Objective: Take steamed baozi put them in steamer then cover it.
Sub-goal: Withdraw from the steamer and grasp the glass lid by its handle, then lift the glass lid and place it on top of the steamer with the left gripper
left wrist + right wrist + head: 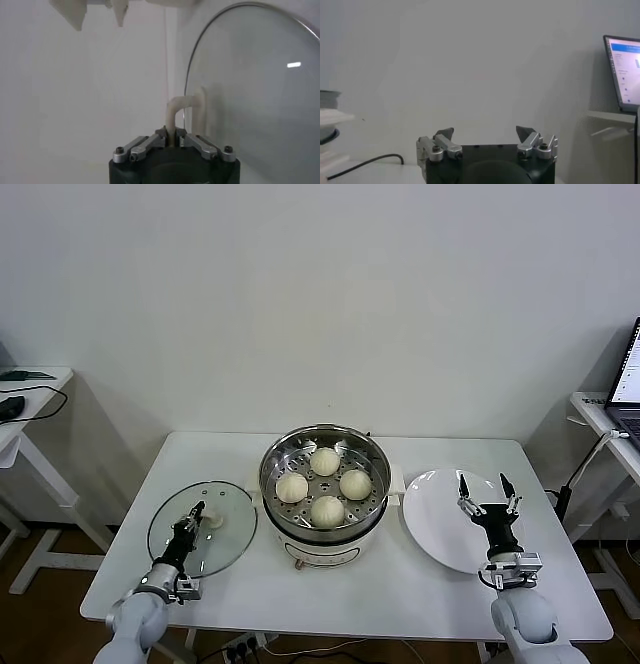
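Several steamed baozi [324, 461] lie in the steamer [272, 489] at the middle of the table. The cover [225, 529], a clear glass lid, is to the left of the steamer, lying flat. My left gripper [198, 512] is shut on the cover's cream-white handle [212, 519]. In the left wrist view the handle [176, 112] sits between the closed jaws of the left gripper [172, 140] and the glass cover [255, 95] lies beside it. My right gripper [486, 490] is open and empty above the white plate [440, 524]; it also shows in the right wrist view [485, 134].
The white plate lies right of the steamer. A side table with a laptop [626, 389] stands at the far right, and another side table [30, 399] at the far left. A black cable [365, 166] shows in the right wrist view.
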Motion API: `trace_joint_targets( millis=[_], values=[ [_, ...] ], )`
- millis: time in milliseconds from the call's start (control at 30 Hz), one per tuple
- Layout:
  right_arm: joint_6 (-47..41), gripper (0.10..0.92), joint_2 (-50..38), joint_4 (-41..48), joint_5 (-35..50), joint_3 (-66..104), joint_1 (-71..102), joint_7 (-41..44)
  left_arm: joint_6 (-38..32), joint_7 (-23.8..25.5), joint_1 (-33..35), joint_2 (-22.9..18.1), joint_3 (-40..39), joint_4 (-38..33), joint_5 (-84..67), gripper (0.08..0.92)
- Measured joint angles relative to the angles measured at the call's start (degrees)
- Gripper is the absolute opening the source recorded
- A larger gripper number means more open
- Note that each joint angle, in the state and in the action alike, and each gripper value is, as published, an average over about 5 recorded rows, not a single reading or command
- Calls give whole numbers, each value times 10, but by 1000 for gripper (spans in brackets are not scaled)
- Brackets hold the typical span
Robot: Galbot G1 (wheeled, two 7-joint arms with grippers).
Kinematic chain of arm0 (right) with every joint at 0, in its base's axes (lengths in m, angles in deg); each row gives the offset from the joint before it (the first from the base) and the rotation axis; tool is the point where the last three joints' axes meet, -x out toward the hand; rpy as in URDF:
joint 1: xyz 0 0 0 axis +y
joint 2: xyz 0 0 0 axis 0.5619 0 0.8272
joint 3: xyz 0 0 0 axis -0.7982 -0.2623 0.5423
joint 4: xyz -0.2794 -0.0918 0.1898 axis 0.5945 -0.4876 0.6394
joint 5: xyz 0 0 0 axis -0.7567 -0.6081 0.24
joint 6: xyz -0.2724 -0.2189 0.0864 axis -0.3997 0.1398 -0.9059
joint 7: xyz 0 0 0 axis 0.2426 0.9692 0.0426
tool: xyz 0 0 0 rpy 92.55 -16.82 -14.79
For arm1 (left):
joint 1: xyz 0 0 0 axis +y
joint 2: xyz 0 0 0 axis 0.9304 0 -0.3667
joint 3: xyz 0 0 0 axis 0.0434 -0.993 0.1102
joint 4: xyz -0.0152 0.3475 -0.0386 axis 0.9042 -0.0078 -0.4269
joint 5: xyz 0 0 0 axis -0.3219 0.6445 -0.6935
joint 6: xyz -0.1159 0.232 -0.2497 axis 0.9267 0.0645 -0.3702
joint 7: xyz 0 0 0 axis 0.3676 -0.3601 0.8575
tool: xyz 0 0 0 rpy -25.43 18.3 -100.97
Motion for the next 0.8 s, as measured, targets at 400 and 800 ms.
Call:
trace_joint_targets(
  millis=[400, 800],
  values=[
    [2, 823, -1, -11, -1, 1, 3, 1, 19, 21, 41, 29, 44, -123, -73, 196],
    [1, 823, 0, -15, -3, 6, 3, -2, 117, 55, 60, 51, 46, -339, -125, 196]
  ],
)
